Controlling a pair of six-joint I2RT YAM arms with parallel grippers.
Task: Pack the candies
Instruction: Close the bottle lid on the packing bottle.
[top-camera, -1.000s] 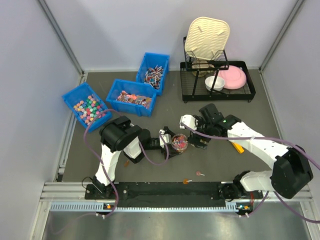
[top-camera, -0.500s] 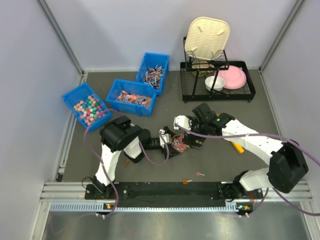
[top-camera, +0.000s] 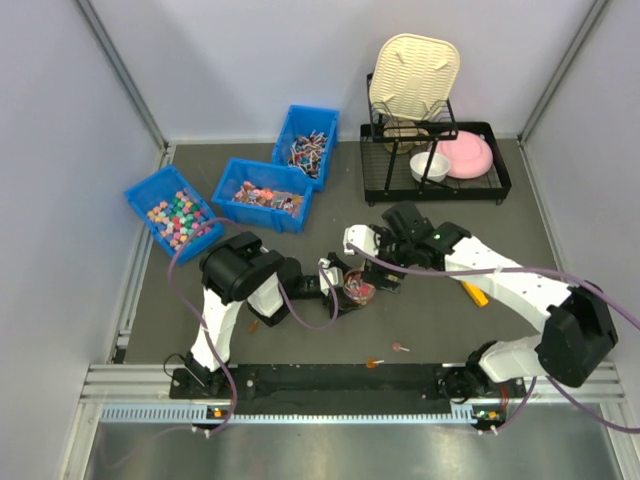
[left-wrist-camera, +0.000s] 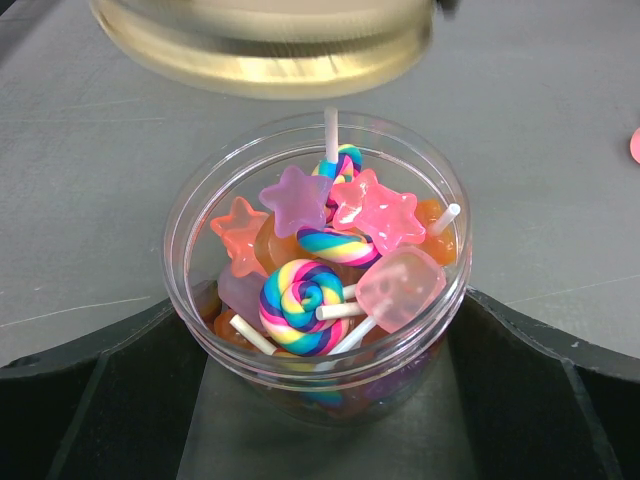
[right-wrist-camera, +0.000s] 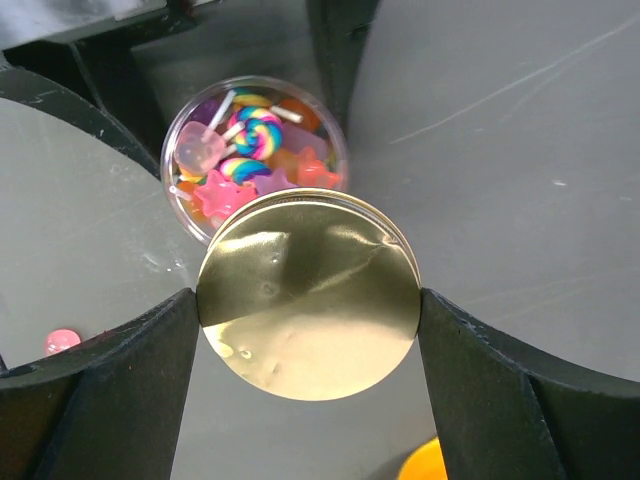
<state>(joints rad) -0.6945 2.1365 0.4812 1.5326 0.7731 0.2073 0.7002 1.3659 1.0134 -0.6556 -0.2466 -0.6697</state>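
The candies (left-wrist-camera: 320, 290) are in the jar (left-wrist-camera: 182, 270), piled almost to the top: swirly lollies, stars and soft pink ones. The jar stands on the desk (top-camera: 560, 230), near the middle, in front of the arms. My left pincer (left-wrist-camera: 315, 335) has one finger on each side of it, but it is wide open and not holding the jar. The gold lid (right-wrist-camera: 308, 295) hangs just above the jar and is not on it yet. My right pincer (right-wrist-camera: 308, 300) grips the lid by its edges. From the right wrist, the lid covers only one side of the jar's mouth, so it is not lined up. I think the job now is to put the lid on. To do it well, I should slide the lid until it is right over the mouth, keep it flat and go down slowly. One white stick (left-wrist-camera: 331, 135) pokes up toward the lid. It could stop the lid from sitting flat, so I must watch it.
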